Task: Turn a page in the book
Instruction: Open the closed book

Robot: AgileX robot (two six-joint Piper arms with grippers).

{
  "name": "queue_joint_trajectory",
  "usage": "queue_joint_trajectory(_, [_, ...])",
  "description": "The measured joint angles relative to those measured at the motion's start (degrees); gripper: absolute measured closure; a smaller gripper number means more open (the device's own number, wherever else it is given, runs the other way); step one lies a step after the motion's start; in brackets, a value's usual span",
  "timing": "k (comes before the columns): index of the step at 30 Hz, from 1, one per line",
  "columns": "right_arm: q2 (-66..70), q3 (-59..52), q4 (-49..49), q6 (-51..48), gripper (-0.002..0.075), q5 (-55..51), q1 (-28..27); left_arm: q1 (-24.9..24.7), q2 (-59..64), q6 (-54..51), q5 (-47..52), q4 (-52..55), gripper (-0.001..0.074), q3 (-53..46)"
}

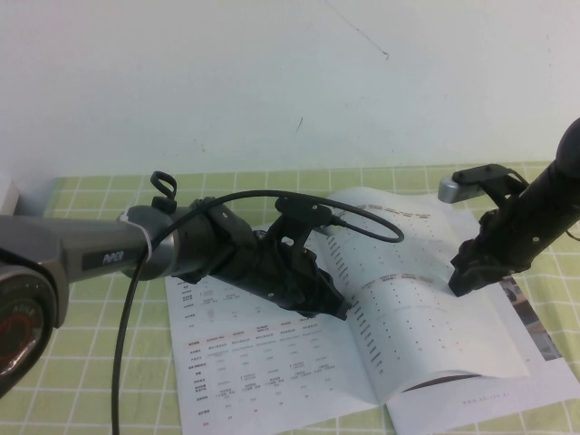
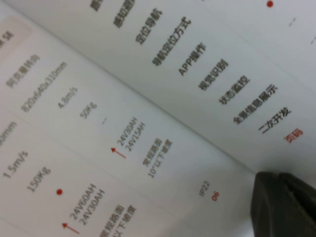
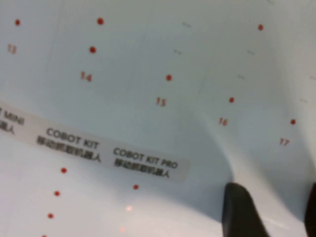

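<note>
Right hand (image 1: pixel 473 276): black two-fingered hand, down on the right half of the open booklet, touching the raised sheet; in the right wrist view two dark fingertips (image 3: pixel 244 212) stand apart with a ridge of white paper bulging between them, so the fingers are partly spread and the paper is pressed between them rather than clearly held.
Left hand (image 1: pixel 328 304): black hand lowered over the booklet near its centre fold; one dark fingertip (image 2: pixel 286 205) shows close above the print; its fingers are closed, with nothing between them.
Book (image 1: pixel 263 353): thin white paper booklet lying open and flat, printed with small grey tables and reddish headings.
Page (image 1: pixel 426 326): thin white flexible sheet with dotted tables, arched upward off the right side, its lower edge lifted clear of the sheet beneath.
Table (image 1: pixel 82 381): surface covered by a green-and-cream checked cloth, carrying the booklet.
</note>
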State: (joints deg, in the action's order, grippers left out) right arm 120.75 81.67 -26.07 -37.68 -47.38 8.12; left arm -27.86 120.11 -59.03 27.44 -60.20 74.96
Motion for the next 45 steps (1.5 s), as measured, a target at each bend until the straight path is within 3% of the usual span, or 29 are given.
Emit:
queue_joint_trajectory(14, [0.7, 0.0, -5.3, -3.4, 0.0459, -1.1, 0.1, 0.0, 0.0, 0.0, 0.0, 0.0, 0.0738, 0.0])
queue_joint_trajectory(19, [0.9, 2.1, -1.4, -2.3, 0.0542, -2.6, 0.1, 0.0, 0.0, -0.2, 0.0, 0.0, 0.0738, 0.0])
queue_joint_trajectory(24, [-1.0, 5.1, 12.0, 5.5, 0.0683, -5.7, 0.2, 0.0, 0.0, -0.2, 0.0, 0.1, 0.0739, 0.0])
queue_joint_trajectory(27, [-4.4, 4.5, 18.0, 8.7, 0.0715, -7.2, 0.2, 0.0, 0.0, -0.2, 0.0, 0.1, 0.0738, 0.0])
queue_joint_trajectory(34, [-8.8, -4.2, 20.1, 10.0, 0.0728, -0.4, 1.3, 0.0, 0.0, -0.2, -0.1, 0.9, 0.0739, 0.0])
queue_joint_trajectory(42, [-5.5, -5.2, 19.8, 11.1, 0.0724, 9.1, 1.3, 0.0, 0.0, -0.2, -0.1, 1.0, 0.0738, 0.1])
queue_joint_trajectory(45, [-3.9, -5.1, 17.6, 11.3, 0.0652, 9.5, 1.3, 0.0, 0.0, -0.2, -0.1, 1.0, 0.0738, 0.1])
